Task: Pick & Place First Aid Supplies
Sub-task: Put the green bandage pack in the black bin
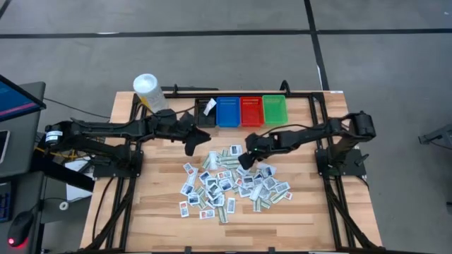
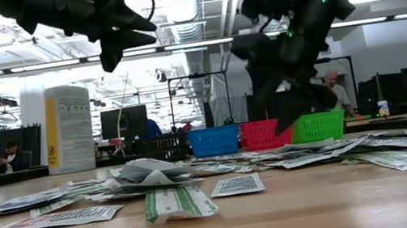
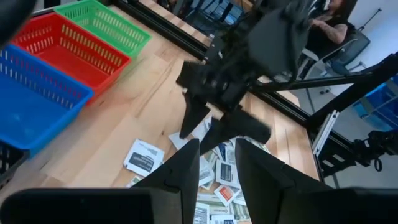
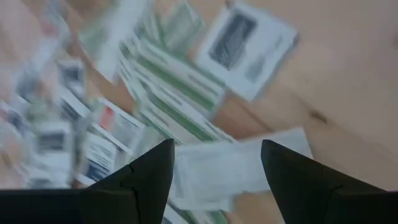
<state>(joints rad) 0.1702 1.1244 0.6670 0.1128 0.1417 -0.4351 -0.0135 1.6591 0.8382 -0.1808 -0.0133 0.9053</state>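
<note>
- Right gripper (image 1: 244, 161) hanging partly open, empty, just over the packets (image 1: 233, 185) at the pile's upper edge.
- Packets lying scattered mid-counter (image 1: 304, 219), below the bins (image 1: 241, 111).
- Left gripper (image 1: 195, 146) hovering beside the pile, fingers narrowly parted, holding nothing.

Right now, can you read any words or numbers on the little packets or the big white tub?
No text can be read anywhere.
Packets: dark, blue and red printed marks, too small to read; blurred in the right wrist view.
White tub: lines of print on its label beside a yellow stripe, too small to read.
Bins: no writing shows.
</note>
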